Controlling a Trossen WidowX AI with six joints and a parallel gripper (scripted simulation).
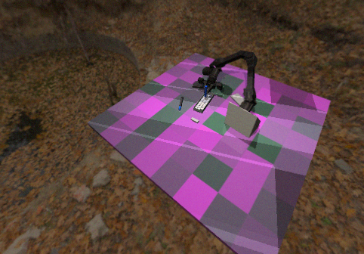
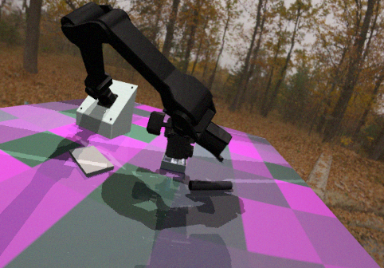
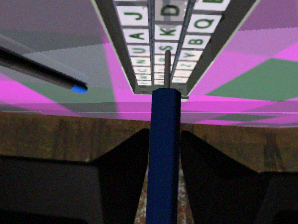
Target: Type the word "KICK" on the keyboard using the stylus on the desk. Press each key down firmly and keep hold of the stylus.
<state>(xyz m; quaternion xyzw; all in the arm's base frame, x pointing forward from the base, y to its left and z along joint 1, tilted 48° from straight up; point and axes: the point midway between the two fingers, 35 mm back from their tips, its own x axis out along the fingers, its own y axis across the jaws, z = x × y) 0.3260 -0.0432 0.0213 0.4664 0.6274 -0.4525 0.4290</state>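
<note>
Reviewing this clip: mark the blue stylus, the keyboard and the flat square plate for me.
Blue stylus [image 1: 205, 91] [image 3: 165, 150]: top and wrist, barrel.
Keyboard [image 1: 202, 104] [image 3: 139, 36]: top and wrist, keys.
Flat square plate [image 2: 92, 160]: exterior, upper face.

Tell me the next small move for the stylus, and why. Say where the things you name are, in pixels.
Probably shift the blue stylus [image 1: 205, 91] [image 3: 165, 155] slightly to line its tip up with the K key [image 3: 167, 32], then press. The pincer [image 1: 207, 86] [image 3: 164, 136] grips the stylus over the keyboard [image 1: 200, 108] [image 3: 116, 46], and in the wrist view the thin tip overlaps the S key's row, just short of K; contact is unclear.
</note>
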